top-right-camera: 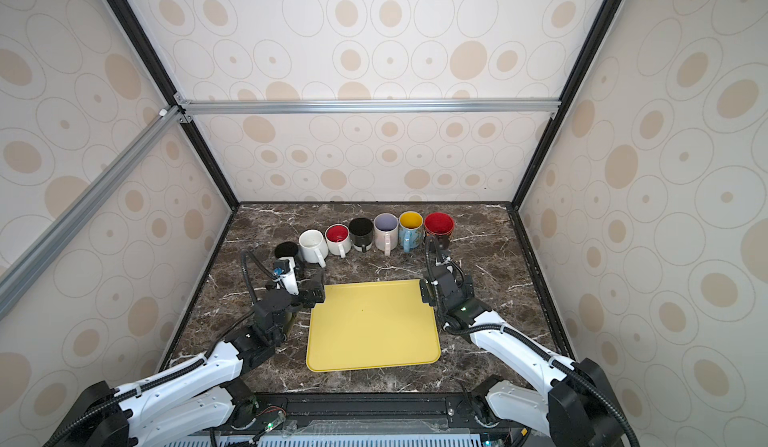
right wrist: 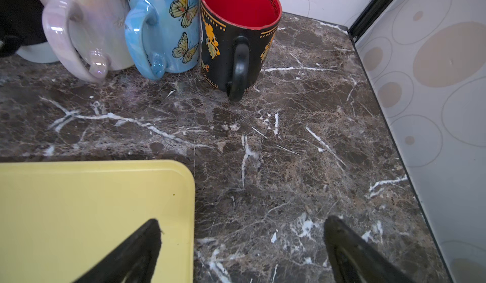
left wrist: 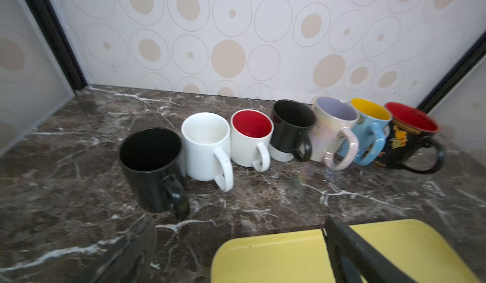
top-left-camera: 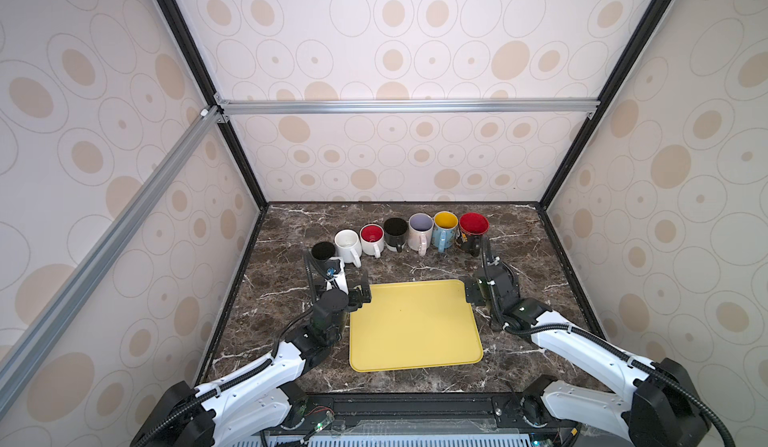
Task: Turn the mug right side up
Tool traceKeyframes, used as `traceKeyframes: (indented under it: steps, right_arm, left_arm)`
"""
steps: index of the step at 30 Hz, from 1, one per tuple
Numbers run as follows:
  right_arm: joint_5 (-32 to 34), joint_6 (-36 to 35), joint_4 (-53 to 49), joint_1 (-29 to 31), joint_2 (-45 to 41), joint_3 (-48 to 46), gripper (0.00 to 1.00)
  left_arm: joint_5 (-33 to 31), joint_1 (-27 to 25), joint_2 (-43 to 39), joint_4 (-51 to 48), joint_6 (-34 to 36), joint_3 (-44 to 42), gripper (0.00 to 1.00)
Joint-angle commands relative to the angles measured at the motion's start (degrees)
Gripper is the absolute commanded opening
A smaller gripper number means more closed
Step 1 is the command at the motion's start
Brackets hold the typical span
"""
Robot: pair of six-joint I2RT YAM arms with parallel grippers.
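Observation:
Several mugs stand in a curved row at the back of the marble table, all mouth up. At the right end is a black mug with a red inside and orange pattern point(top-left-camera: 473, 233) point(top-right-camera: 439, 229) point(left wrist: 410, 139) point(right wrist: 236, 31), its handle facing forward. My right gripper point(top-left-camera: 484, 289) point(top-right-camera: 436, 289) point(right wrist: 243, 222) is open and empty, a short way in front of that mug, over the yellow tray's far right corner. My left gripper point(top-left-camera: 361, 289) point(top-right-camera: 316, 285) point(left wrist: 238, 221) is open and empty at the tray's far left corner, in front of a plain black mug point(top-left-camera: 323, 251) point(left wrist: 150, 163).
The yellow tray point(top-left-camera: 415, 328) point(top-right-camera: 374, 328) point(left wrist: 276, 255) point(right wrist: 79, 202) lies bare in the middle. Between the end mugs stand a white mug point(top-left-camera: 348, 243), a white one with a red inside point(top-left-camera: 372, 235), a black-and-white one point(top-left-camera: 395, 229), a pearly one point(top-left-camera: 419, 227) and a blue butterfly mug point(top-left-camera: 445, 224). Walls enclose three sides.

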Motion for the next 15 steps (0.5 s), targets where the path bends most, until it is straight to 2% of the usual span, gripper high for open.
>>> traceKeyframes:
  steps: [1,4,10,15]
  right_arm:
    - [3.0,-3.9,7.1,-0.1,0.0,-1.4,0.98]
    - [2.7,-7.1,5.8,-0.1,0.9,-0.7,0.98]
    - [2.9,-10.8,6.9,-0.6,-1.3,-0.4,0.99]
    - [-0.6,-10.6,7.5,-3.5,-5.9,-1.5,0.99]
  left_arm:
    - [-10.6,0.6,1.4,9.2,11.1,-0.1,1.0]
    - [-11.9,4.1,2.6,15.1,16.2,-1.8,1.0]
    - [-9.5,14.4,5.7,32.1,18.8,-9.7,1.0]
    - [-4.5,20.3,5.2,32.1,18.2,-10.7,1.0]
